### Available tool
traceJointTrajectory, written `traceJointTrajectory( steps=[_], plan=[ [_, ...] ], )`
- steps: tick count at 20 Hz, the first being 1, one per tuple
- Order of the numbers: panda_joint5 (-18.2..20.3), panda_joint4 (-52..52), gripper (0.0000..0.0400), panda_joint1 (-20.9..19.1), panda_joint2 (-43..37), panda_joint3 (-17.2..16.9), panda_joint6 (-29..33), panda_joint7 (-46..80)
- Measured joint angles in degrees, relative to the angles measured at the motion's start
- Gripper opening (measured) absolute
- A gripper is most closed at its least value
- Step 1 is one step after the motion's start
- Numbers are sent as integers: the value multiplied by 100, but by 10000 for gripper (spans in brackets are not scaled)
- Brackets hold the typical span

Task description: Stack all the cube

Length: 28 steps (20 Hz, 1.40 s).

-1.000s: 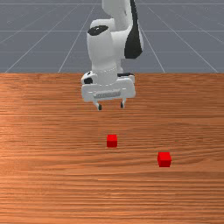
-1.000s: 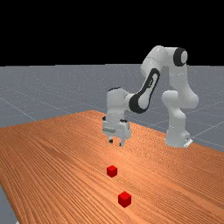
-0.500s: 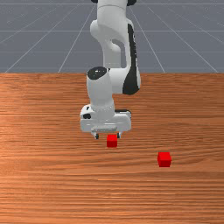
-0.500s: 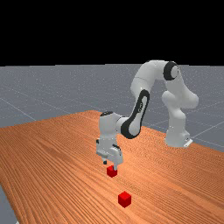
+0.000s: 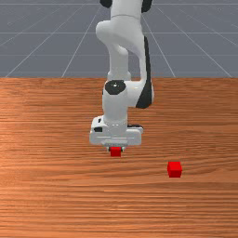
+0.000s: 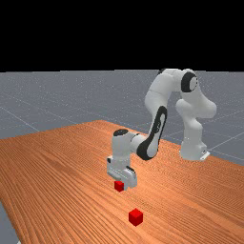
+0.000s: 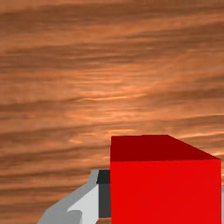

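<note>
Low over the table, the gripper (image 5: 116,149) has one finger on each side of a red cube (image 5: 115,152), both touching it. In the far view that cube (image 6: 119,186) is at the hand's lower end. The wrist view has the gripper (image 7: 164,194) shut on the red cube (image 7: 165,190), a dark pad pressed to one face and a sliver of the other finger at the opposite face. Whether the cube touches the table I cannot tell. A second red cube (image 5: 175,169) rests on the table toward the front view's right; the far view has this cube (image 6: 136,217) too.
Around both cubes spreads the orange-brown wood table (image 5: 56,186). The arm comes in over it from the front view's top. A table edge runs along the far view's left.
My hand has come down to the nearer cube and its fingers have closed on it. The cube has shifted slightly toward the front view's left. The other cube has stayed put.
</note>
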Motion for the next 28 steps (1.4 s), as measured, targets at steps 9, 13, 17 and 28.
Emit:
traceJointTrajectory(
  steps=[9,13,17,28],
  plan=[
    [-255,1068,190,770,-393,137,-769,588],
    [-369,1796,190,990,122,162,-1076,838],
    [-559,2590,190,1138,762,24,-1487,1128],
    [-824,2836,190,1718,768,26,-1608,1472]
  ],
)
